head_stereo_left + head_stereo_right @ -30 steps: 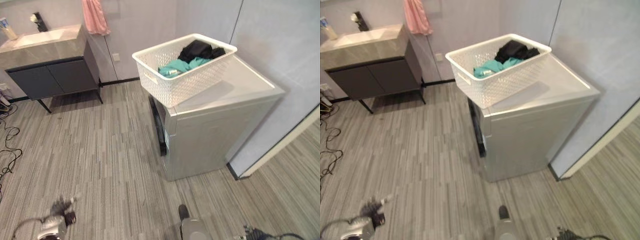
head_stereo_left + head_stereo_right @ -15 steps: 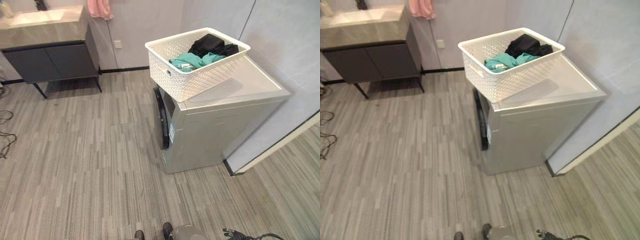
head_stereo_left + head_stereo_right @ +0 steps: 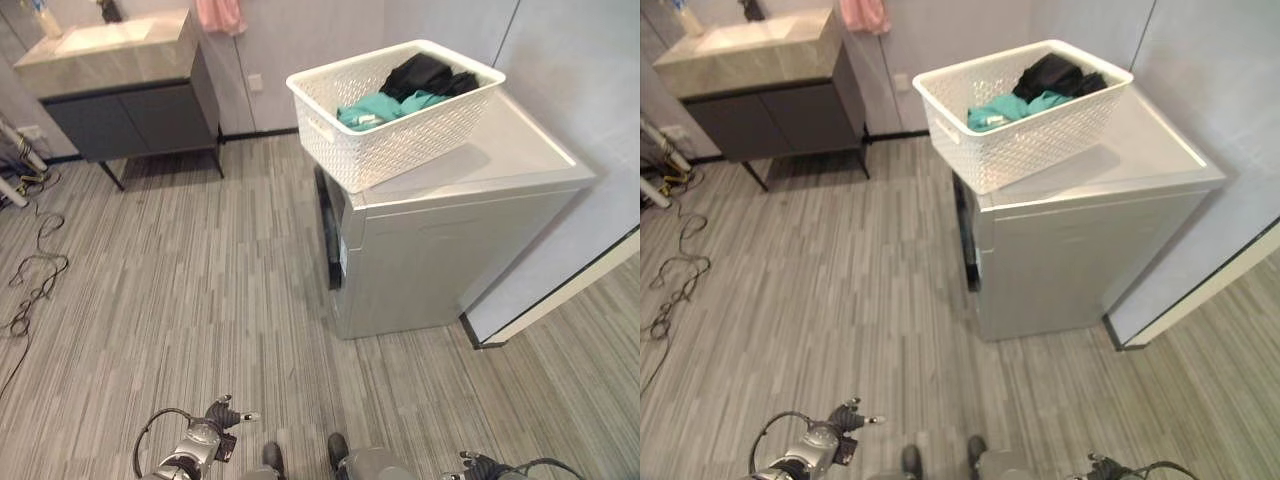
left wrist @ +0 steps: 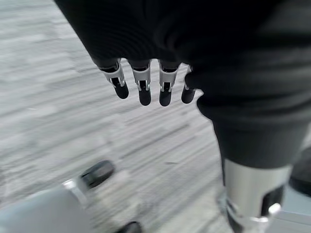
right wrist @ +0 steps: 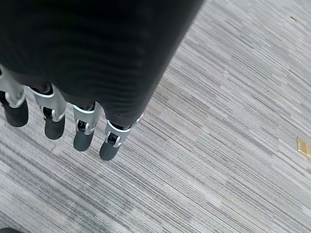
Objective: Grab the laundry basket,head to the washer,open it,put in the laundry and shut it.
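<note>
left hand is seen hanging low over the grey striped plank floor, fingers relaxed and nothing held. same for the right hand, loosely straight and empty. well ahead of both, the white perforated plastic laundry basket is sat on top of the silver-grey front-loading washer, teal and black clothes piled inside, washer door shut.

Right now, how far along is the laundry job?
Done: the laundry basket sits on the washer, clothes inside. In hand: nothing; the left robot hand and right robot hand hang open over the floor. Left: opening the washer door, loading, shutting.
</note>
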